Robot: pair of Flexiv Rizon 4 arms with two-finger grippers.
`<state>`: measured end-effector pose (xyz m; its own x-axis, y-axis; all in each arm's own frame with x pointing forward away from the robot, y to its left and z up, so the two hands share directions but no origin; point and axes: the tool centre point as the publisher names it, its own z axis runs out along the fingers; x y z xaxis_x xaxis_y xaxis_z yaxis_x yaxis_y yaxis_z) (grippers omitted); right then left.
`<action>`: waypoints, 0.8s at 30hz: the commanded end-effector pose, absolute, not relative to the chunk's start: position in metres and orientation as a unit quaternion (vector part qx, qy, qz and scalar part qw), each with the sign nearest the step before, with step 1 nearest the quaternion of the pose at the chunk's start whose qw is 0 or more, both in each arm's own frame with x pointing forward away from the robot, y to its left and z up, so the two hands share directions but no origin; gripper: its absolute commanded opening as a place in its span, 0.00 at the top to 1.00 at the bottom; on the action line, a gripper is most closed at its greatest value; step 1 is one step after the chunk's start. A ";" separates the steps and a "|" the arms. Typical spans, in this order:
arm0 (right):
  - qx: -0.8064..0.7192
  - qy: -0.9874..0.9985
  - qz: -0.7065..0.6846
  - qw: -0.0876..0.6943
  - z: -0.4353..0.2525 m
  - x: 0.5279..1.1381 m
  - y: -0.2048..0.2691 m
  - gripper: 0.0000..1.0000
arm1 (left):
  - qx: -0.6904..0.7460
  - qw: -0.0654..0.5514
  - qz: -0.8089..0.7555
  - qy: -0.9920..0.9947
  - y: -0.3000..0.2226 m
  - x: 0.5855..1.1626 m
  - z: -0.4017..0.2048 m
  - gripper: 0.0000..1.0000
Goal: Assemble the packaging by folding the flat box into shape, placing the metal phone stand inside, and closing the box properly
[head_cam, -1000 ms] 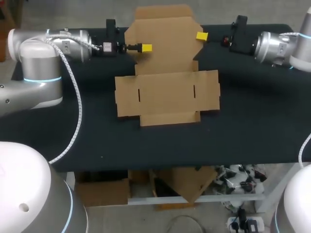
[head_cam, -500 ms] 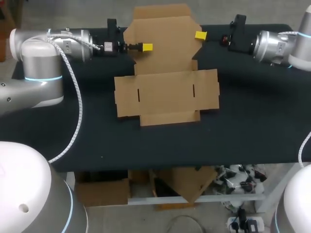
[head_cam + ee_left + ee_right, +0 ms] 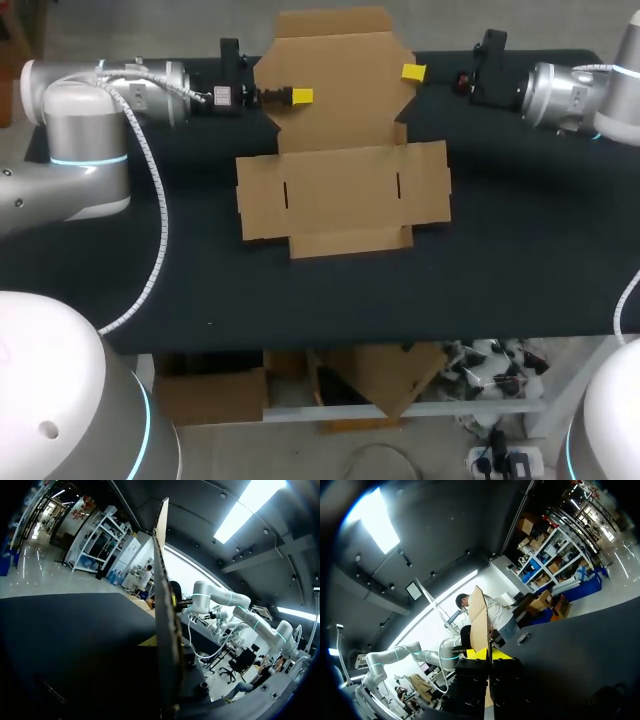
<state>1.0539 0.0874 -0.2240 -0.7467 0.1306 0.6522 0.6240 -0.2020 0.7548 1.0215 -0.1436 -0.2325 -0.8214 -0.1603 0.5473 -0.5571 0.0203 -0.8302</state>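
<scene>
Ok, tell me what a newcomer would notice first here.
A flat cardboard box lies in the middle of the black table, with its far panel raised off the surface. The left pincer and the right pincer sit at that panel's two side edges, bright yellow against the brown card.

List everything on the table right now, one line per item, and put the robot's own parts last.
cardboard box: one, brown, unfolded flat at the middle of the table, with its far panel tilted up between the two grippers.
table: one, black top, under the box.
left gripper: one, yellow-tipped, coming in from the left, shut on the far panel's left edge.
right gripper: one, yellow-tipped, coming in from the right, shut on the far panel's right edge.
</scene>
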 end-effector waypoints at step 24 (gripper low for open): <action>-0.366 -0.624 -0.685 0.085 -0.197 1.008 0.023 0.76 | 0.229 0.158 0.654 -0.704 -0.159 1.039 -0.225 1.00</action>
<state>1.0340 0.0328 -0.2087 -0.7532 0.2382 0.6131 0.5802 -0.1983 0.7899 1.0331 -0.1572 -0.2245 -0.8423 -0.1278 0.5237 -0.5314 0.0341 -0.8464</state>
